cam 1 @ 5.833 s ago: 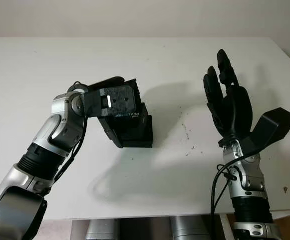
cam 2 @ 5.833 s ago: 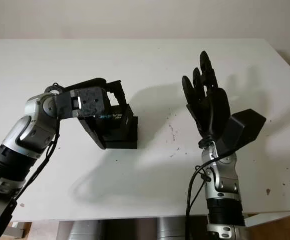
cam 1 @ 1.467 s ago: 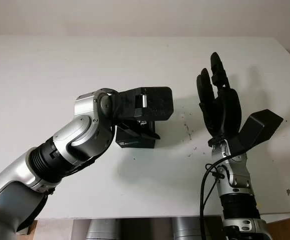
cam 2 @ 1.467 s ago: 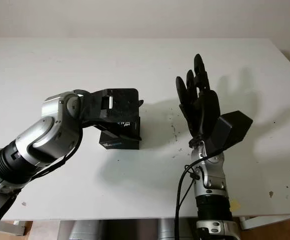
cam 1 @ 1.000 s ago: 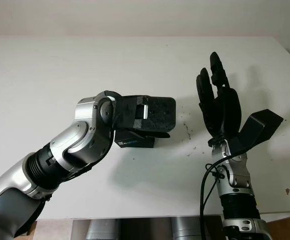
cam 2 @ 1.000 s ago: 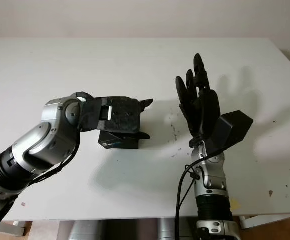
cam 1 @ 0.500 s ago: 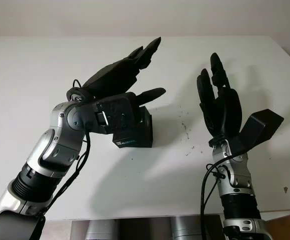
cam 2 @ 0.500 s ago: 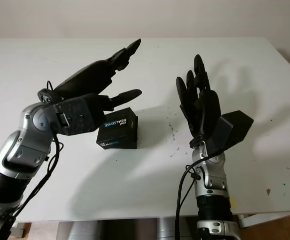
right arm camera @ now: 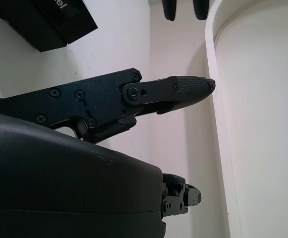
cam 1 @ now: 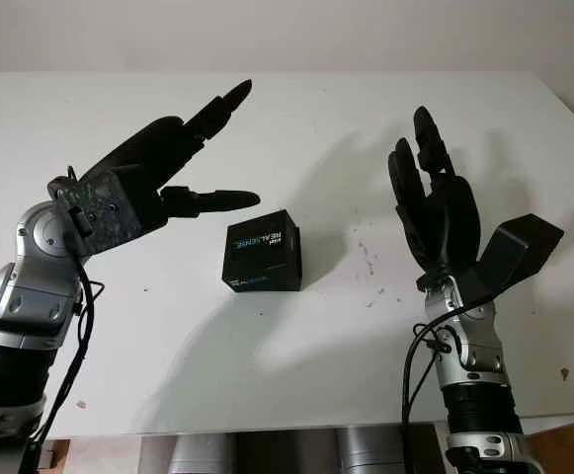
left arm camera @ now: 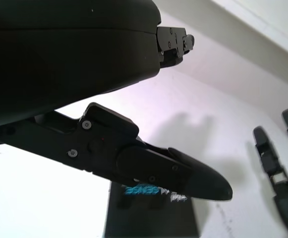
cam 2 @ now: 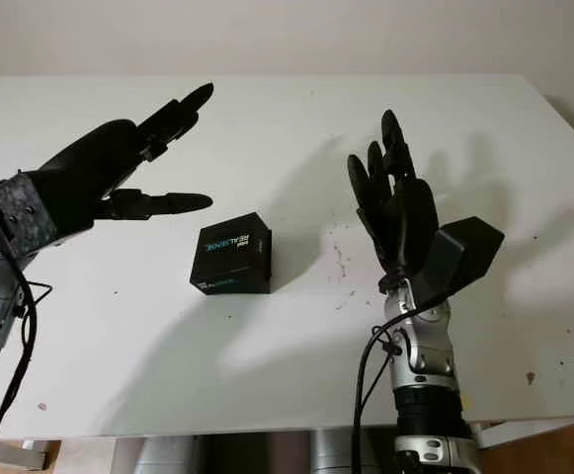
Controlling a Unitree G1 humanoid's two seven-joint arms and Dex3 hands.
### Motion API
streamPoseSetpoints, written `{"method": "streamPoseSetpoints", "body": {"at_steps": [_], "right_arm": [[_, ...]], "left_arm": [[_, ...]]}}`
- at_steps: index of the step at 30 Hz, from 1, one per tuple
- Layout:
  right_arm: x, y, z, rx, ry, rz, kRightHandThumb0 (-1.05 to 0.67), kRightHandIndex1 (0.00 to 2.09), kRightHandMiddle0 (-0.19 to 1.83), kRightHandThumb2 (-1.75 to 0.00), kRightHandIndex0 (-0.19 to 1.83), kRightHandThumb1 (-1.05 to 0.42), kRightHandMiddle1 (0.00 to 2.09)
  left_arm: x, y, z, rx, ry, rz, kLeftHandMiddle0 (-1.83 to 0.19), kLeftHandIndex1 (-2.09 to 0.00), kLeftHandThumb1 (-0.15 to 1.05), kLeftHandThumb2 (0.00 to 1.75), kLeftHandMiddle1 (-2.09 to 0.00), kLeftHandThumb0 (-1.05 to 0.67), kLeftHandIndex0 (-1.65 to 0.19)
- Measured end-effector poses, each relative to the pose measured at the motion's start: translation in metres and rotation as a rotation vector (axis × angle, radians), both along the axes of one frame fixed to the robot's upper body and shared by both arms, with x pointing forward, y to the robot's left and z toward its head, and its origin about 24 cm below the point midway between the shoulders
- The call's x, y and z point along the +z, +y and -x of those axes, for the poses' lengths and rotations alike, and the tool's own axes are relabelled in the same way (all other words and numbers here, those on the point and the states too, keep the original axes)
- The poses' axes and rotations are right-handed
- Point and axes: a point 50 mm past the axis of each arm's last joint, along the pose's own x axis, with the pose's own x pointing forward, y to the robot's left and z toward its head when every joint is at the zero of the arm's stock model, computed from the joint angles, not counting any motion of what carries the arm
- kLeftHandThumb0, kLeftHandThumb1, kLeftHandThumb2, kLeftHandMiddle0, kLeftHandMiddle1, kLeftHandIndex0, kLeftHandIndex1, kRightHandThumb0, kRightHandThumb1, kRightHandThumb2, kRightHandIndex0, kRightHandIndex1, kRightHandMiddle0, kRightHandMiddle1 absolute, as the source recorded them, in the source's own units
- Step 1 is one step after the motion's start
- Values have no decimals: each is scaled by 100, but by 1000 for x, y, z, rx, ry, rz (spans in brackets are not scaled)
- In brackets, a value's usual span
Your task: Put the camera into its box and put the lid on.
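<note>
The black camera box (cam 1: pixel 261 256) sits closed on the white table (cam 1: pixel 296 109), near its middle, with its printed lid facing up. My left hand (cam 1: pixel 229 146) is open and raised above the table, left of the box and apart from it. My right hand (cam 1: pixel 430 188) stands open and upright to the right of the box, holding nothing. In the left wrist view the box (left arm camera: pixel 153 213) lies beyond one of my fingers (left arm camera: pixel 183 168). A corner of the box (right arm camera: pixel 44 25) appears in the right wrist view.
Small dark specks (cam 1: pixel 370 267) dot the table between the box and my right hand. The table's front edge (cam 1: pixel 267 420) runs beneath both forearms.
My left hand has come off the box, opened and swung back to the left. The box now stands alone with its lid on. The right hand has barely moved.
</note>
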Motion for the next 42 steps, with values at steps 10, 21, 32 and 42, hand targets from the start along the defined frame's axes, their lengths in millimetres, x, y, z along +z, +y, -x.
{"method": "streamPoseSetpoints", "body": {"at_steps": [10,21,32,42], "right_arm": [[1,-4,0,5,-1,10,-69,5,3,-22,-1,-105,5],[5,-7,-1,2,-18,14,-69,5,3,-23,-1,-105,5],[8,-12,-1,0,-26,26,-66,5,1,-25,-3,-105,4],[9,-14,-2,1,-28,32,-65,5,3,-25,-2,-105,5]], "left_arm": [[-17,19,4,-10,13,-267,5,-6,87,4,-6,-80,9],[-40,-3,-1,5,-22,-234,6,-5,90,6,-5,-77,11],[-67,-26,-5,-26,100,-204,10,-3,91,6,-4,-81,17],[-63,-30,-1,-54,124,-239,4,-6,90,5,-7,-81,12]]}}
